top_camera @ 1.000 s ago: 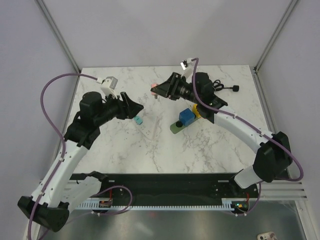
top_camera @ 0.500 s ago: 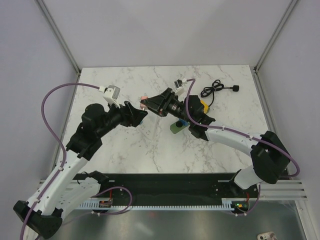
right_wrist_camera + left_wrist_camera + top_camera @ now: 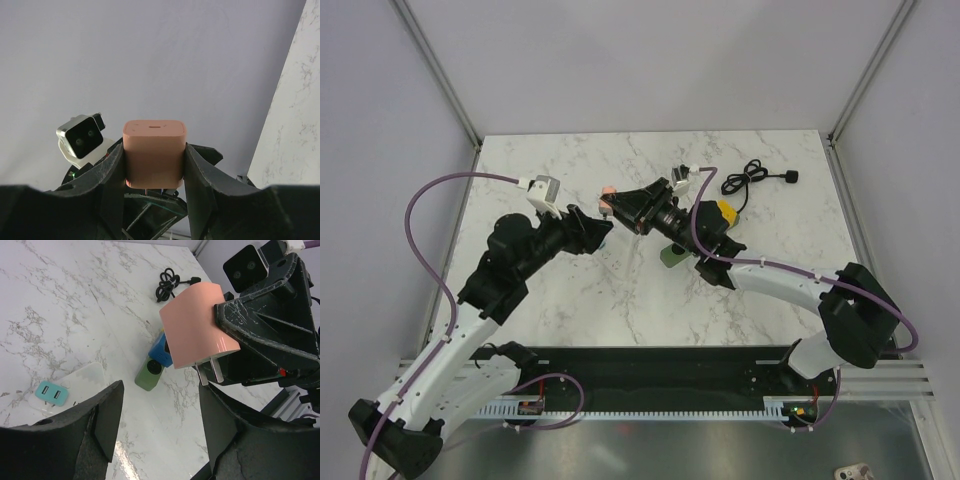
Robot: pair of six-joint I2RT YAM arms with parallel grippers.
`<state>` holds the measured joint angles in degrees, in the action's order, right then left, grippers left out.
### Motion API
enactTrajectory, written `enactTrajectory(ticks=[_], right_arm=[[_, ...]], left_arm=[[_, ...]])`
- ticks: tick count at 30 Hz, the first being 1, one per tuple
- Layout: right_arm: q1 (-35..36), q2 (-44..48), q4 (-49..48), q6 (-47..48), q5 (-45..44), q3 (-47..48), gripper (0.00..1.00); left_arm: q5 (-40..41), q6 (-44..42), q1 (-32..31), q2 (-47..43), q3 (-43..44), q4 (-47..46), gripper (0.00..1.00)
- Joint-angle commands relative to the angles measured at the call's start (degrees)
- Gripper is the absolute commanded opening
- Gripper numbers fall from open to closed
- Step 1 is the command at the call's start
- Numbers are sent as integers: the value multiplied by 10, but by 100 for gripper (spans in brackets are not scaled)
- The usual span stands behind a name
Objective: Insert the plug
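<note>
My right gripper (image 3: 618,205) is shut on a pink plug (image 3: 607,191) and holds it in the air above the table, mid-left. The right wrist view shows the plug (image 3: 154,152) clamped between both fingers. In the left wrist view the plug (image 3: 197,332) hangs with its two metal prongs (image 3: 210,372) pointing down and towards me. My left gripper (image 3: 597,231) is open and empty, just below and left of the plug; its fingers (image 3: 102,417) are spread wide. A green socket block (image 3: 150,375) lies on the marble with a blue cube (image 3: 161,352) behind it.
A teal two-port adapter (image 3: 52,393) sits on a white block (image 3: 82,380) below my left gripper. A coiled black cable (image 3: 752,178) lies at the back right. A yellow piece (image 3: 725,211) shows beside the right arm. The green socket block (image 3: 672,258) is under the right forearm.
The right arm has swung left and slightly back with the pink plug, and the left arm has barely moved. The two grippers now nearly meet.
</note>
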<state>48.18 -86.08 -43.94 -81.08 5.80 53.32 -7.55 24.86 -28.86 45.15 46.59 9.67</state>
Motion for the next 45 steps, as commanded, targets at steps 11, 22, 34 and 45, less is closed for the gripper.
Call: enactTrajectory(ticks=[11,22,34,45], right_arm=[[29,-7,-47,-29,-28,-7,0],[37,-22,-57,-43,-42,-14,0],[56,-27,-80,-50,-38,-23,12],[62,-46,-144,-59,-27,-65,34]], left_arm=[[15,3,-13,-16,-12,-94,73],[25,-3,-18,-14,-9,-113,75],[30,-2,-19,3,-5,-113,34],[34,14,-20,-18,-11,-101,2]])
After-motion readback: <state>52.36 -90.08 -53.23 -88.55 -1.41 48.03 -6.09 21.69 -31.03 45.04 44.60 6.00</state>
